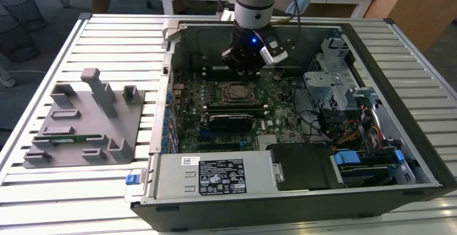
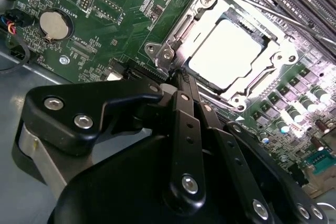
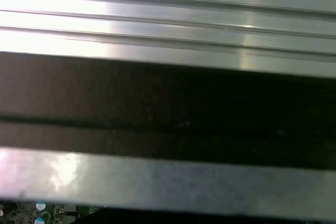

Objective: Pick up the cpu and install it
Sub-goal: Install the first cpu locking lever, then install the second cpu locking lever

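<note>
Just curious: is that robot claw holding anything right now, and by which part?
Nothing seems held: the gripper looks closed and empty, while the cpu sits in its socket.

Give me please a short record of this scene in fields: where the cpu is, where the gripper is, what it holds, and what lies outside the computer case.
cpu: silver-topped cpu sits inside the socket frame on the motherboard
gripper: gripper is inside the open computer case, just above the board beside the socket
held object: none visible; its fingers are together, tips next to the socket frame
outside the case: grey fixture tray on the slatted table, at the exterior view's left, with a green memory stick in it
</note>
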Tool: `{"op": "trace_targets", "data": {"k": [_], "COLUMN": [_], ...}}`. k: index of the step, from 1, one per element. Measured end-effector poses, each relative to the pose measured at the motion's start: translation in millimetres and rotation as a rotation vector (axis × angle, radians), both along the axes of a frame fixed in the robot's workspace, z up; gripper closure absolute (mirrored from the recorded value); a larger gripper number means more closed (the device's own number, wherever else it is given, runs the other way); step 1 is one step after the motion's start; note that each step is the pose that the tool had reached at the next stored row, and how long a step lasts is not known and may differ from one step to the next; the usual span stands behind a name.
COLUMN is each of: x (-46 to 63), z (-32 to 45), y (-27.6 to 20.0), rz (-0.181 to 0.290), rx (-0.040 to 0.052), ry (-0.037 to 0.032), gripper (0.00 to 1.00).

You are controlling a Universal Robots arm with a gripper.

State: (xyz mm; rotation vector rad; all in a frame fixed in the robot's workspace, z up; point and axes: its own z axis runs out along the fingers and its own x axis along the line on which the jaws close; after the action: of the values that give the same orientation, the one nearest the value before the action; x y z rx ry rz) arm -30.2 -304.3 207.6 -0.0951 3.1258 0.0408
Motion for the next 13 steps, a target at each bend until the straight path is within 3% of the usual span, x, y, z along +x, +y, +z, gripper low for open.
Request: {"op": "trace_targets", "data": {"k": [13], "x": [0.0], "z": [0.0], "y": [-4.8], "rz": [0.000], "rx": [-0.0001], "ry": [0.0001], "gripper": [0.89]}}
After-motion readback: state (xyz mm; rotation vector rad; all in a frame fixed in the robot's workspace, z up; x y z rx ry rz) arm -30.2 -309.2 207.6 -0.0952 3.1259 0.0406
